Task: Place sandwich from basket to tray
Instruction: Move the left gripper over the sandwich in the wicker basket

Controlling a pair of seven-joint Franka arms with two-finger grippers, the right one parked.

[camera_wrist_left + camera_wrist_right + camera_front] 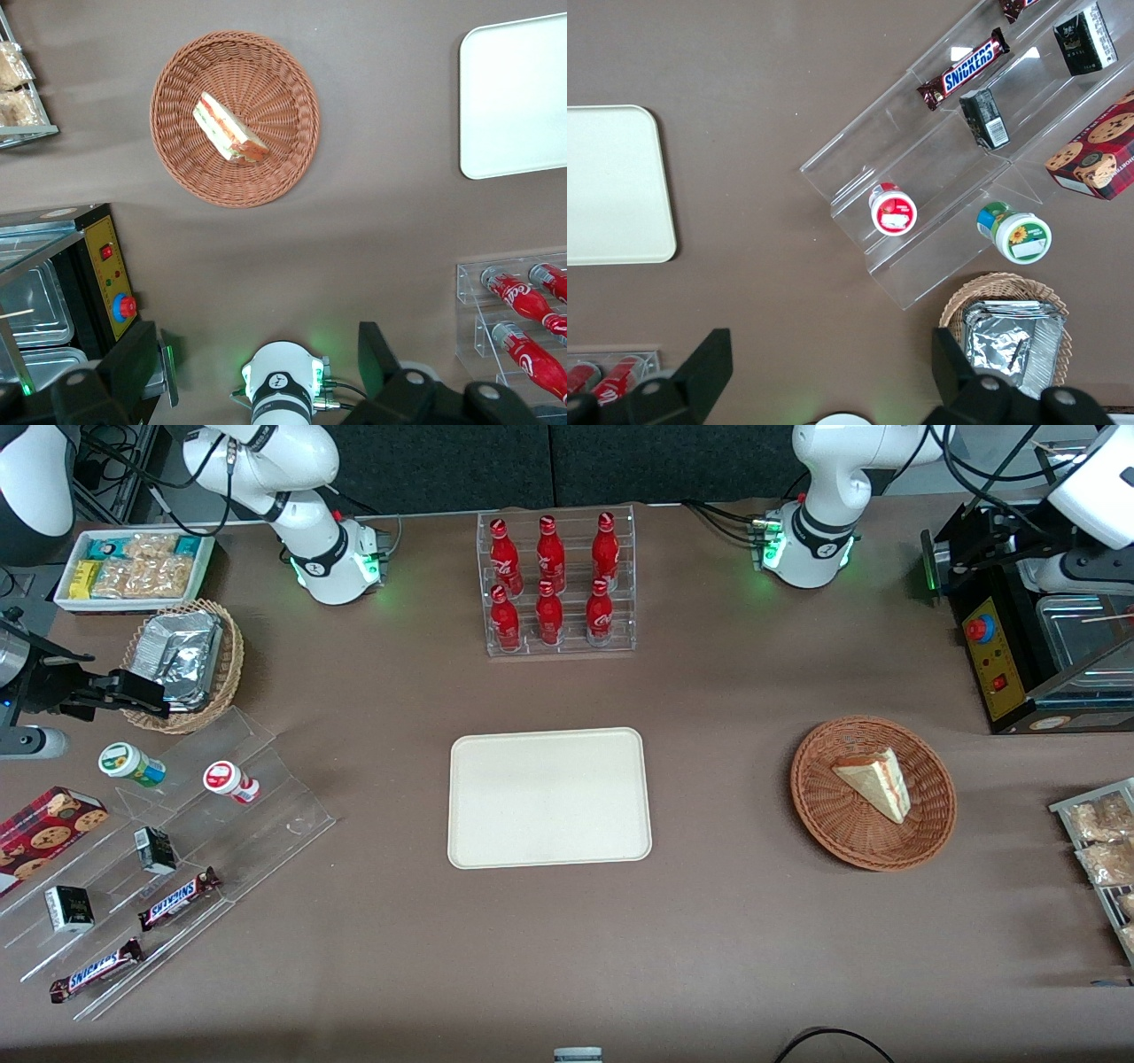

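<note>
Black-fingered and spread wide, the gripper (257, 359) of the working left arm hung high above the table and held nothing. Its two fingers (133, 363) framed the arm's own white base (279, 390) in the left wrist view, with bare brown tabletop between them. In the front view that arm showed only partly, at the table's working end above the black machine (1019, 660), and the gripper itself could be made out there.

Outward from it lay the basket (811, 797), reddish-brown wicker, round and shallow, nearer to the front camera than the black machine. The sandwich (875, 781) rested inside it, a pale wedge lying on one flat face with its red and green filling along one edge and its narrow tip pointing toward the front camera. It looked untouched.

Toward the middle of the table, well apart from the basket, sat the tray (549, 797), cream plastic and carrying nothing. Farther from the front camera than the tray stood a clear rack of red bottles (551, 584).

By these signs the task stood at its very start: the reach had not yet begun. The next move seemed to call for bringing the gripper over the basket, turning the wrist so the fingers would straddle the wedge across its bread faces, then descending without catching the wicker rim.
</note>
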